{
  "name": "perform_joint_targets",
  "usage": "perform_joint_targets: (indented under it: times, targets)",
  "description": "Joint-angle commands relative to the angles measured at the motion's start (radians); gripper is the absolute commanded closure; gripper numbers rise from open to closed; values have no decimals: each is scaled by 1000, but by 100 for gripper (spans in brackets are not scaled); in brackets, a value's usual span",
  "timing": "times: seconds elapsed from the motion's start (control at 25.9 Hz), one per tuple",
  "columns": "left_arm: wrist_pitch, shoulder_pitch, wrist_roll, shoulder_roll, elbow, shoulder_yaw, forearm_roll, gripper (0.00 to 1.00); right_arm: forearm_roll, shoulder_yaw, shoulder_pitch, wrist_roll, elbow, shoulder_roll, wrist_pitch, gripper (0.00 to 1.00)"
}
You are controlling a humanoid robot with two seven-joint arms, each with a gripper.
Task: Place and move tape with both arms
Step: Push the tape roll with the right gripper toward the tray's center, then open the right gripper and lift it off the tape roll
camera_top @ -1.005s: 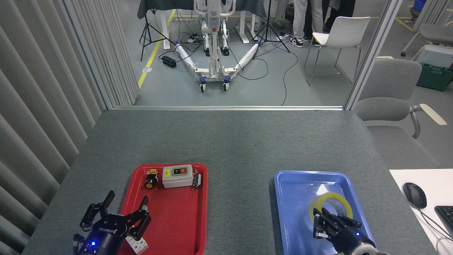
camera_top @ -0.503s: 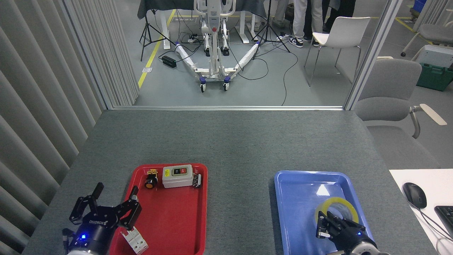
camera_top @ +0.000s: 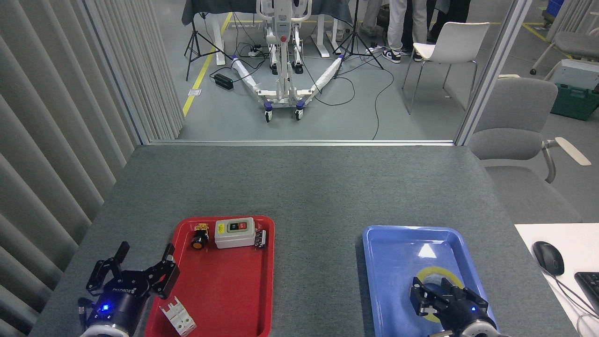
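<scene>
The tape (camera_top: 435, 270), a translucent yellow roll, lies flat in the blue tray (camera_top: 376, 262) at the lower right. My right gripper (camera_top: 440, 292) is directly over its near half, with black fingers (camera_top: 420, 299) on both sides of the ring. Seen from behind and dark, it does not show whether it grips the roll. My left gripper (camera_top: 145, 257) hovers at the lower left, over the left rim of the red tray (camera_top: 224, 290). It is open and holds nothing. Only the ends of both arms show.
In the red tray are a grey switch box (camera_top: 234, 232), an orange-and-black push button (camera_top: 200, 238), a small black part (camera_top: 261, 238) and a white clip (camera_top: 178, 319). A mouse (camera_top: 548, 257) and keyboard (camera_top: 590, 286) lie at the right. A grey chair (camera_top: 510, 126) stands beyond the table's right edge.
My left gripper has drawn back toward the lower left, uncovering the white clip. My right gripper has lowered with the tape, which went from tilted to flat in the blue tray.
</scene>
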Motion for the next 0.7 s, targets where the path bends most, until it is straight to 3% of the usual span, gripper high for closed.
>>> perform_joint_targets:
  times: [0.0, 0.12, 0.39, 0.66]
  targets:
    - [-5, -11, 5, -8, 40, -3, -1, 0, 2, 2, 1, -84, -1, 1, -13, 19]
    - [-5, -23, 18, -11, 43, -22, -6, 0, 6, -1, 4, -246, -1, 2, -40, 8]
    - [-56, -36, 12, 5, 60, -20, 2, 0, 103, -49, 57, -644, -1, 53, -57, 6]
    - [-57, -92, 18, -6, 71, -19, 0, 0, 138, -61, 91, -677, -1, 88, -33, 3]
